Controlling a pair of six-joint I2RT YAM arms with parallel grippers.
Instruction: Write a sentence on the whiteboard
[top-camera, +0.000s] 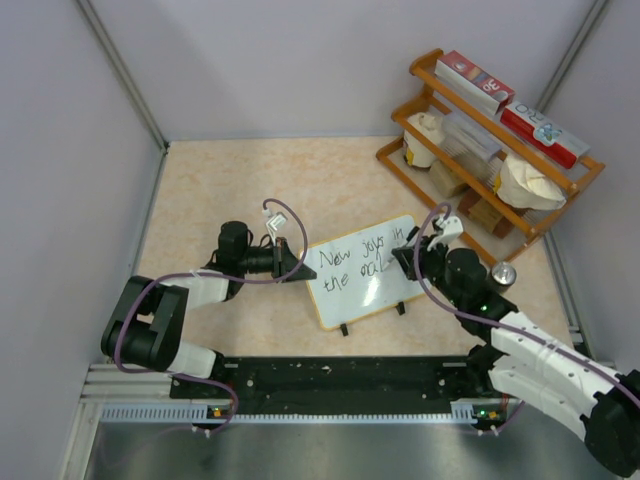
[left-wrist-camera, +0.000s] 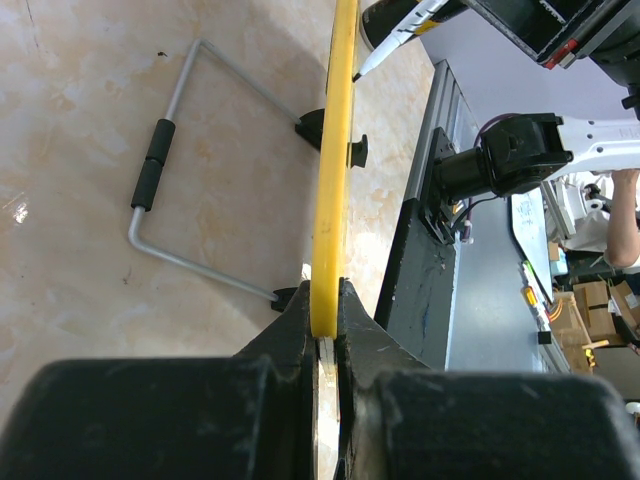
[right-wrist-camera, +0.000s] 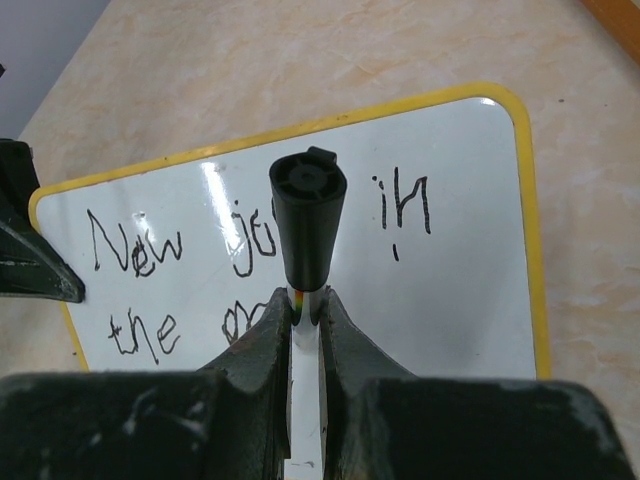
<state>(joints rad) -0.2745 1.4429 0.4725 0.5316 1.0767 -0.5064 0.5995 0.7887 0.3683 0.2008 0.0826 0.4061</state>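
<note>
Mid-frame, the left gripper (top-camera: 297, 264) is clamped on the left edge of the whiteboard (top-camera: 362, 270). The right gripper (top-camera: 410, 262), at the board's right side, is clamped on a black-tipped marker (right-wrist-camera: 307, 225).

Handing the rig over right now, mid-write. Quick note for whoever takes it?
Left gripper: shut on the left edge of the yellow-framed whiteboard, which stands propped on the table.
Right gripper: shut on the marker, pointed at the board. I cannot tell whether the tip touches.
Done: top line reads "New", a word partly hidden by the marker, then "in". Second line has "the" and a started word.
Left: finish the second line, then probably release the marker and board.
</note>
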